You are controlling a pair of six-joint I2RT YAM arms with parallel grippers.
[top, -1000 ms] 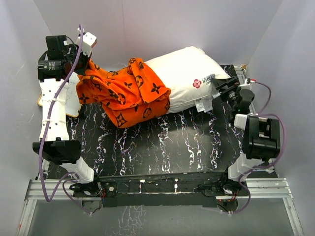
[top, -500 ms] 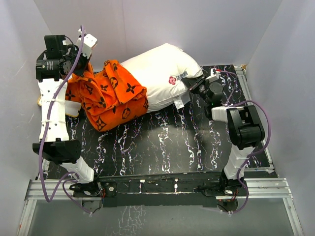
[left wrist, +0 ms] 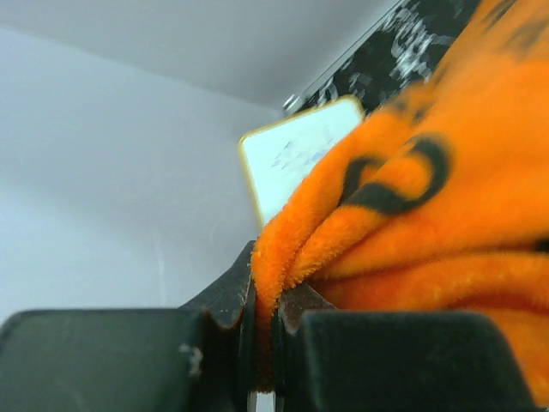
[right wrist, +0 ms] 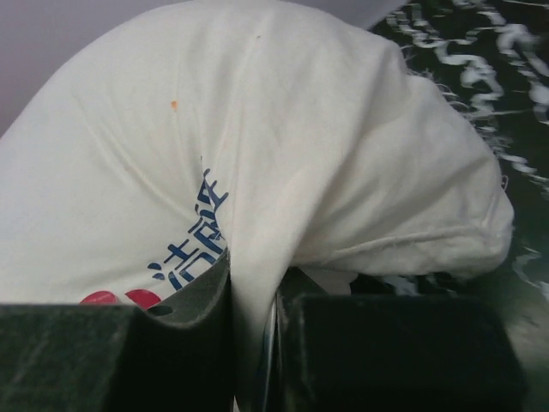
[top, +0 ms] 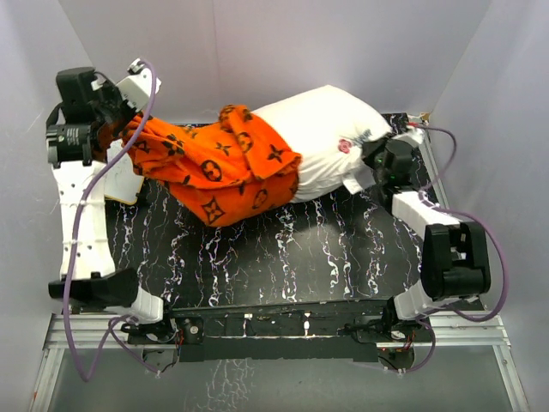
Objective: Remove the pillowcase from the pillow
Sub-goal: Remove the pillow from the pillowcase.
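The orange pillowcase (top: 219,167) with black motifs is bunched over the left half of the white pillow (top: 322,142), stretched toward the back left corner. My left gripper (top: 116,129) is shut on the pillowcase (left wrist: 412,215) edge, the fabric pinched between the fingers (left wrist: 227,296). My right gripper (top: 371,154) is shut on the pillow's bare right end, a fold of the white pillow (right wrist: 283,146) squeezed between its jaws beside the red-and-blue logo (right wrist: 184,257). The pillow's left end is hidden inside the pillowcase.
The black marbled table (top: 283,257) lies under everything, with white walls close behind and on both sides. A flat white board with a tan frame (top: 129,184) lies at the left, partly under the pillowcase, and shows as the board (left wrist: 296,154) behind the fabric.
The right gripper closed onto the pillow's right end. The pillow slid left, then back right, while the left gripper pulled the pillowcase out toward the left, stretching it.
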